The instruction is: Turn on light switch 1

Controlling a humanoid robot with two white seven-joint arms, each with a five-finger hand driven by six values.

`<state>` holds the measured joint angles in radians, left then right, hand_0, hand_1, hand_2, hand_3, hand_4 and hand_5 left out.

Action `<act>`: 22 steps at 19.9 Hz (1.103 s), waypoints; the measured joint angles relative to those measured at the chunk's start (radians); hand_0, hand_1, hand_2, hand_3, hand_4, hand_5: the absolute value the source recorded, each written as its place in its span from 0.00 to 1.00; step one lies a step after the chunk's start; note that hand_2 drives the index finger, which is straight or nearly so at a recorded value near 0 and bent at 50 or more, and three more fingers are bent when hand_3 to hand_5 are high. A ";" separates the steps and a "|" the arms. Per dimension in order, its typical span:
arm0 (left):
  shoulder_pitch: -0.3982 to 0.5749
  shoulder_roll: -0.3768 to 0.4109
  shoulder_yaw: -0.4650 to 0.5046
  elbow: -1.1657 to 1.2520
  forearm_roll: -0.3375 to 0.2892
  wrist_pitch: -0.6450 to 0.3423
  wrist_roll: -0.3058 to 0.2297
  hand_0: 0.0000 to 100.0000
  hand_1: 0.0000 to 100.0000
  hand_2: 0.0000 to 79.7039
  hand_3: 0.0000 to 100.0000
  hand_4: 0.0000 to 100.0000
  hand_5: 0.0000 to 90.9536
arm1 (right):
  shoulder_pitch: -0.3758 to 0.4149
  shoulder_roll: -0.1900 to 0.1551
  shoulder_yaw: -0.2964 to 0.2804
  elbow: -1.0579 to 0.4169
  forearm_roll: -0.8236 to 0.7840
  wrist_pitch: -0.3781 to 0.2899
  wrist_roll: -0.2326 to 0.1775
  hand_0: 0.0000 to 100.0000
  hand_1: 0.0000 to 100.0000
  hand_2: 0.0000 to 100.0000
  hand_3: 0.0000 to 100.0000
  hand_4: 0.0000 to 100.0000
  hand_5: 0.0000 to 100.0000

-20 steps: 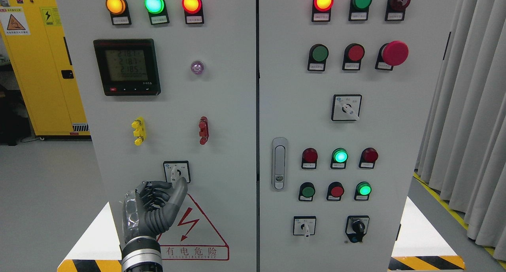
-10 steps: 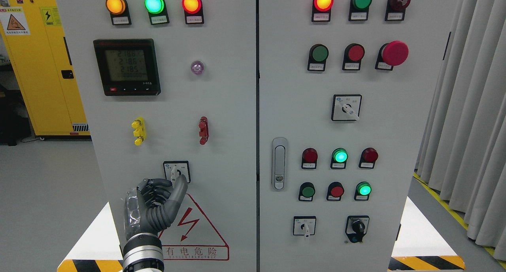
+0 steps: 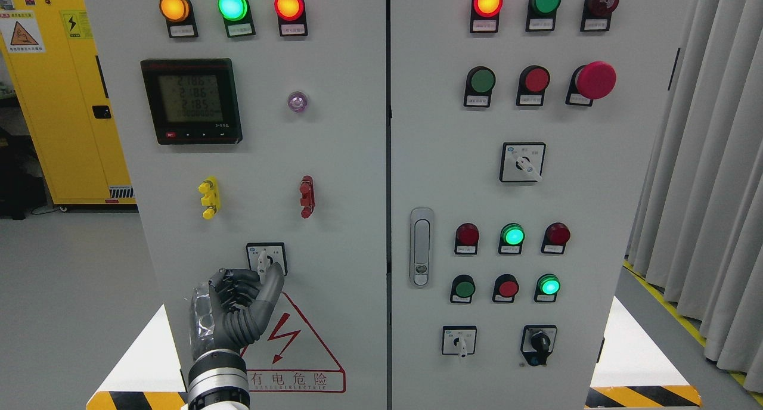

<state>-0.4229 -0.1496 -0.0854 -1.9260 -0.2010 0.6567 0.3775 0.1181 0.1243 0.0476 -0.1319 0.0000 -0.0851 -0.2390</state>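
Note:
The rotary switch (image 3: pixel 266 258) is a small square plate with a white handle pointing down, low on the left door of the grey control cabinet (image 3: pixel 334 160). My left hand (image 3: pixel 257 280) comes up from the bottom edge just below it. Its fingers (image 3: pixel 237 286) are curled left of the handle's lower end. The thumb (image 3: pixel 273 280) points up, and its tip reaches the plate's lower right corner. I cannot tell whether the handle is pinched. The right hand is not in view.
A red-bordered electric hazard sign (image 3: pixel 292 350) sits right of the wrist. Yellow (image 3: pixel 209 198) and red (image 3: pixel 307 196) terminals and a digital meter (image 3: pixel 191 100) are above. The right door carries lamps, buttons, a door latch (image 3: pixel 421 246) and more rotary switches. A yellow cabinet (image 3: pixel 59 94) stands far left.
My left hand has crept up and slightly right, bringing the thumb tip and curled fingers closer to the switch handle. The handle still points down.

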 measured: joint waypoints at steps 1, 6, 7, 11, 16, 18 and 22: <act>0.000 0.000 -0.001 0.001 0.000 0.000 0.001 0.18 0.69 0.76 0.83 0.87 0.86 | 0.000 0.000 0.000 0.000 0.000 0.000 0.000 0.00 0.50 0.04 0.00 0.00 0.00; -0.003 0.000 -0.004 0.004 -0.001 0.001 0.002 0.17 0.69 0.76 0.85 0.87 0.86 | 0.000 0.000 0.000 0.000 0.000 0.000 0.000 0.00 0.50 0.04 0.00 0.00 0.00; -0.003 -0.001 -0.004 0.005 -0.002 0.001 0.003 0.17 0.69 0.76 0.85 0.86 0.86 | 0.000 0.000 0.000 0.000 0.000 0.000 0.000 0.00 0.50 0.04 0.00 0.00 0.00; -0.007 -0.001 -0.005 0.007 -0.003 0.001 0.016 0.17 0.69 0.76 0.85 0.86 0.87 | 0.000 0.000 0.000 0.000 0.000 0.000 0.001 0.00 0.50 0.04 0.00 0.00 0.00; -0.011 -0.002 -0.006 0.009 -0.004 0.001 0.019 0.17 0.68 0.76 0.85 0.86 0.87 | 0.000 0.000 0.000 0.000 0.000 0.000 0.001 0.00 0.50 0.04 0.00 0.00 0.00; -0.011 -0.002 -0.007 0.010 -0.004 0.001 0.019 0.17 0.67 0.77 0.85 0.86 0.87 | 0.000 0.000 0.000 0.000 0.000 0.000 0.001 0.00 0.50 0.04 0.00 0.00 0.00; -0.012 -0.002 -0.007 0.011 -0.004 0.001 0.019 0.21 0.67 0.78 0.89 0.86 0.87 | 0.000 0.000 0.000 0.000 0.000 0.000 0.001 0.00 0.50 0.04 0.00 0.00 0.00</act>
<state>-0.4350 -0.1515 -0.0926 -1.9151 -0.2054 0.6574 0.3968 0.1184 0.1243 0.0476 -0.1319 0.0000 -0.0851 -0.2385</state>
